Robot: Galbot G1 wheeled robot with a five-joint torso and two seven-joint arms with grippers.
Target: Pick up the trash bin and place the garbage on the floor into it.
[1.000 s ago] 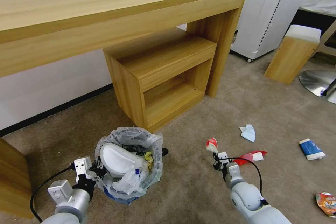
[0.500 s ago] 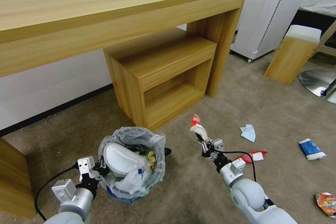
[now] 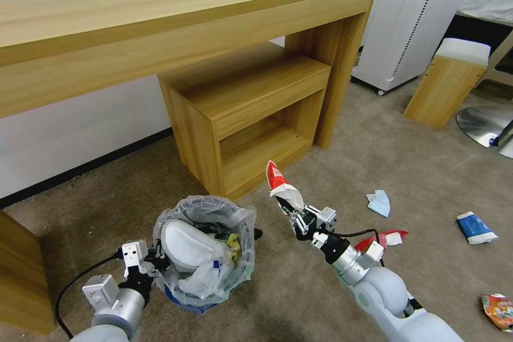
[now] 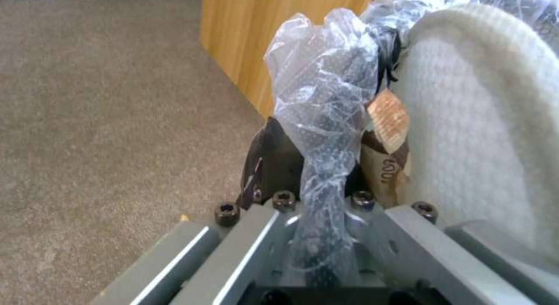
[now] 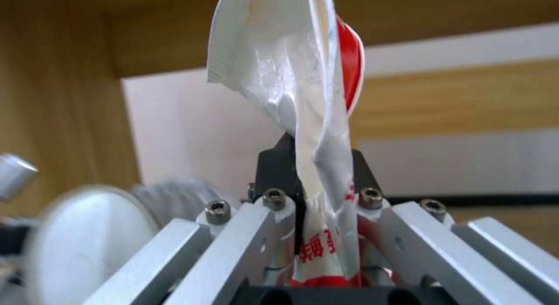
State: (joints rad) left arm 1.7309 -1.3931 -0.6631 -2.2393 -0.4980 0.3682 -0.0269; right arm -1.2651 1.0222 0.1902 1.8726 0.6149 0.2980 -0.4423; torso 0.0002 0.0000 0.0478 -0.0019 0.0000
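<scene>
Pinching a red-and-white wrapper (image 3: 280,187), the right hand (image 3: 295,216) hangs beside the trash bin (image 3: 206,248), whose rim the left hand (image 3: 151,259) clamps.

Red printed characters are seen on the crumpled red-and-white plastic wrapper (image 5: 319,248) — not legible; "00" is read on a brown paper scrap (image 4: 387,169).

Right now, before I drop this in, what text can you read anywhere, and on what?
Red-and-white wrapper in the right tool: red printed characters near the grip, too blurred to read.
Brown packet in the trash bin, beside the left tool: looks like "600", uncertain.
Colourful packet and blue-and-white packet on the carpet: print too small to read.
</scene>
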